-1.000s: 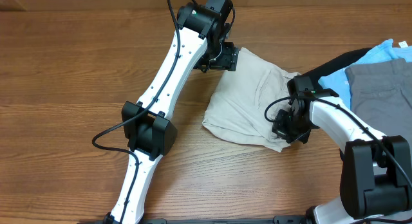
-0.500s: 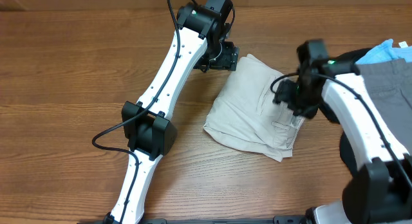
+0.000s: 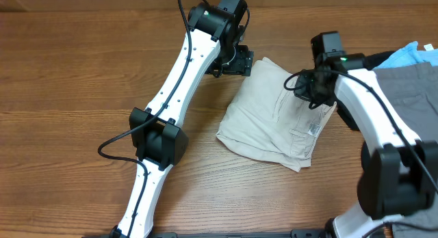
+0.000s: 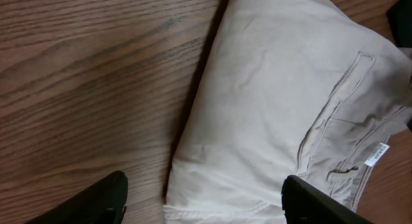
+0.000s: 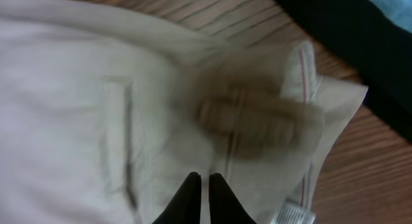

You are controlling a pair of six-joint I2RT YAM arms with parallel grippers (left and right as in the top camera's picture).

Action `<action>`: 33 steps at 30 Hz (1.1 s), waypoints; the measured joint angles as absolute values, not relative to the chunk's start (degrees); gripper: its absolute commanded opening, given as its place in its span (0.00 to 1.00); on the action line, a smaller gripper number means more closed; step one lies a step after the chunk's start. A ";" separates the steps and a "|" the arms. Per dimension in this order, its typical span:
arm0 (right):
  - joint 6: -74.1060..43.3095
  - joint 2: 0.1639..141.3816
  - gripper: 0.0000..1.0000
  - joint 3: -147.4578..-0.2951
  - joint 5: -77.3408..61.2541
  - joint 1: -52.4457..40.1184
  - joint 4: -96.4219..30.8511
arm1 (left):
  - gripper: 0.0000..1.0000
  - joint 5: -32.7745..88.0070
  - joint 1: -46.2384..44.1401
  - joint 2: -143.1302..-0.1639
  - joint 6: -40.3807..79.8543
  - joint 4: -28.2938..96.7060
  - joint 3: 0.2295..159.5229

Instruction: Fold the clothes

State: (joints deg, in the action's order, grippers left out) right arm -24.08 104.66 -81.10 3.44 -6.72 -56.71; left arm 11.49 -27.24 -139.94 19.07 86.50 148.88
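Note:
The pale beige shorts (image 3: 267, 111) lie folded in the middle of the table, welt pocket and small white tag (image 3: 315, 128) facing up. My left gripper (image 3: 238, 61) is open at their far left corner. In the left wrist view its fingers (image 4: 106, 199) stand wide apart, well above the shorts (image 4: 270, 102) and the wood. My right gripper (image 3: 311, 93) hovers over the shorts' right side. In the right wrist view it (image 5: 205, 180) is shut and empty above the beige cloth (image 5: 96, 102). The tag also shows there (image 5: 293, 214).
A pile of garments lies at the right edge: grey (image 3: 407, 94) on top, light blue (image 3: 414, 53) and black (image 3: 373, 60) beneath. The black cloth (image 5: 335, 24) lies just beyond the shorts' waistband corner. Bare wood surrounds the shorts.
My right gripper rose from the shorts' near right edge and moved toward their far side. The shorts now lie wider. The left arm has not moved.

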 measured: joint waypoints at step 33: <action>-24.43 109.82 0.04 -87.66 4.27 0.45 -62.06 | 0.75 10.83 -27.40 -139.94 19.07 86.83 148.88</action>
